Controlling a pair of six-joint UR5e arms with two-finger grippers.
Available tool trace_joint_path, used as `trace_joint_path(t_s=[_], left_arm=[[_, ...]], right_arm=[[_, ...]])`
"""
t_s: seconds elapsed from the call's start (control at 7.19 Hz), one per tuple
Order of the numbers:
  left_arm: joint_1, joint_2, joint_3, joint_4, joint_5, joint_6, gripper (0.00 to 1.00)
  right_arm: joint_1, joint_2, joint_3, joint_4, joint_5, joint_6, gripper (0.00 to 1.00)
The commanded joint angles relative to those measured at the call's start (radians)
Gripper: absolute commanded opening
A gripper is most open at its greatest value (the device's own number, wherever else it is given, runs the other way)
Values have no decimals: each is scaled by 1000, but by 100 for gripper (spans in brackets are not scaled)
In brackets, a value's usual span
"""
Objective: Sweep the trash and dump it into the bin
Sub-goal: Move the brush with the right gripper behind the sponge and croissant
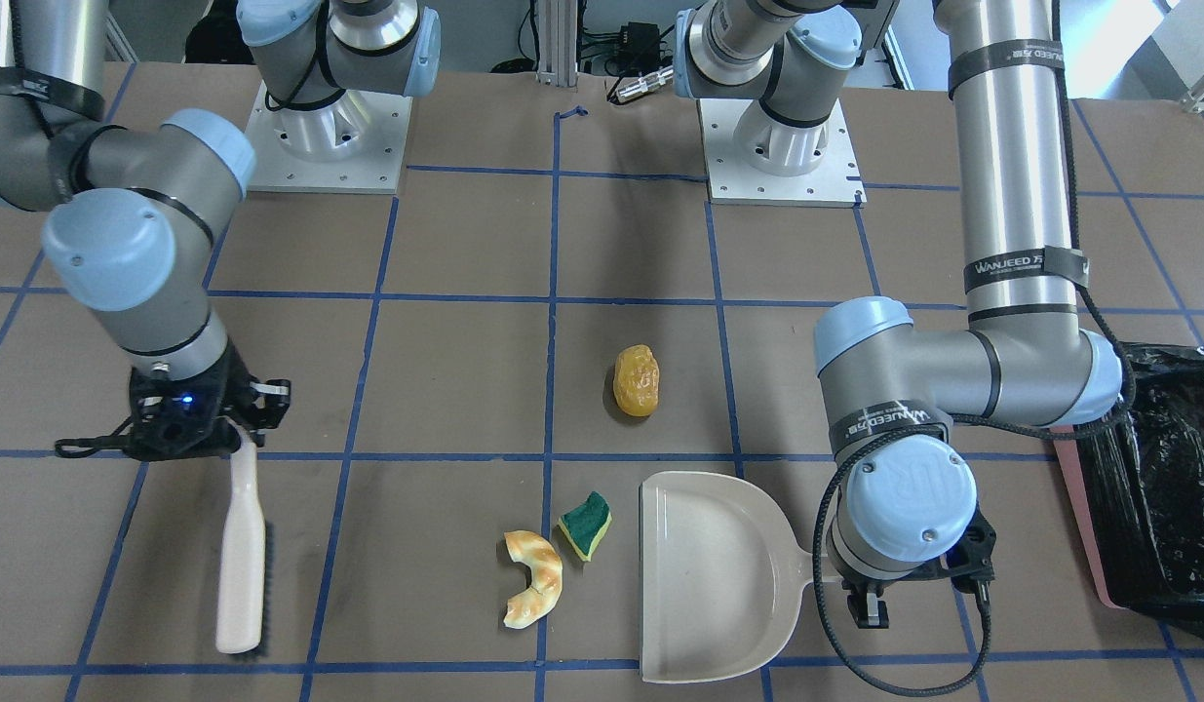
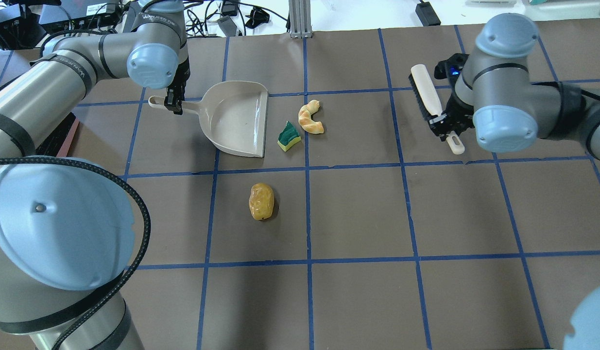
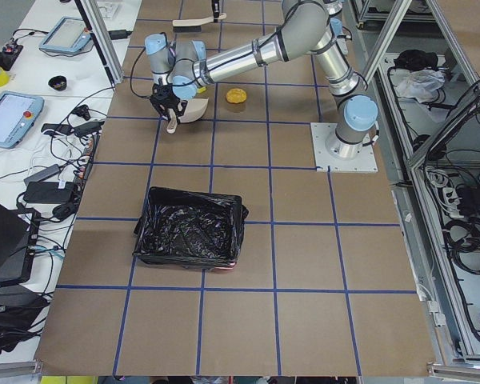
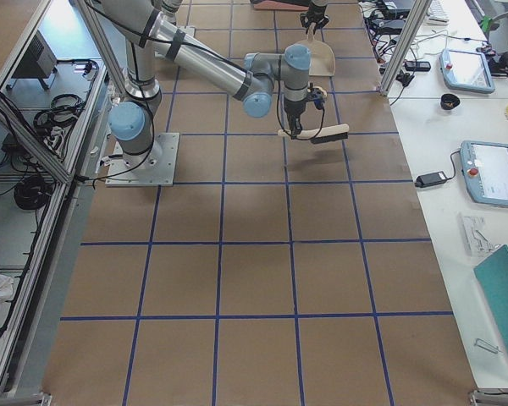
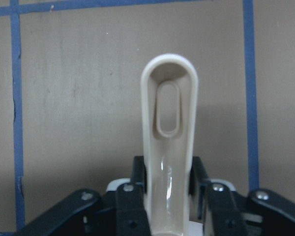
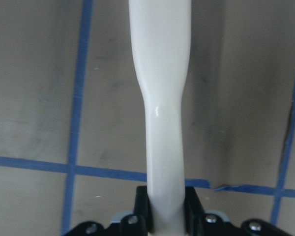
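The yellow-orange potato-like lump [image 1: 637, 380] [image 2: 261, 201] lies alone mid-table. The tan bread piece [image 1: 535, 577] [image 2: 311, 117] and the green-and-yellow sponge chunk [image 1: 585, 525] [image 2: 289, 136] lie just off the open mouth of the beige dustpan [image 1: 709, 575] [image 2: 236, 116]. My left gripper [image 1: 865, 600] [image 2: 173, 104] [image 5: 168, 172] is shut on the dustpan's handle. My right gripper [image 1: 236, 429] [image 2: 448, 129] [image 6: 166, 201] is shut on the handle of a white brush [image 1: 241, 556] [image 2: 426, 95], well off to the side of the trash. The bin [image 1: 1162, 487] [image 3: 190, 228], pink-sided with a black bag, stands beyond the left arm.
The brown table is marked with a blue tape grid [image 2: 307, 170]. The two arm bases [image 1: 329, 127] [image 1: 782, 136] stand at the robot's edge. The left arm's elbow [image 1: 1089, 375] is well clear of the bin. A bench with tablets [image 4: 491, 173] runs along the table's far side.
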Motion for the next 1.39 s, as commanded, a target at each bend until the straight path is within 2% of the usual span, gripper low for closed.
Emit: trace_joint_path(t_s=[0.0, 0.14, 0.28, 0.56, 1.11, 1.25], left_arm=[[-40, -20, 28, 0, 46, -70, 0], [-49, -22, 31, -3, 54, -87, 0], [-58, -25, 31, -3, 56, -95, 0], [-78, -25, 31, -17, 57, -138, 0], [-94, -22, 27, -58, 54, -178, 0], [-107, -11, 27, -83, 50, -195, 0]], right_arm=[[149, 8, -45, 99, 23, 282, 12], [156, 8, -74, 149, 67, 310, 12], [162, 17, -86, 167, 69, 343, 12], [282, 49, -88, 149, 68, 549, 12], [376, 165, -195, 148, 71, 708, 11], [416, 198, -217, 113, 81, 749, 11]])
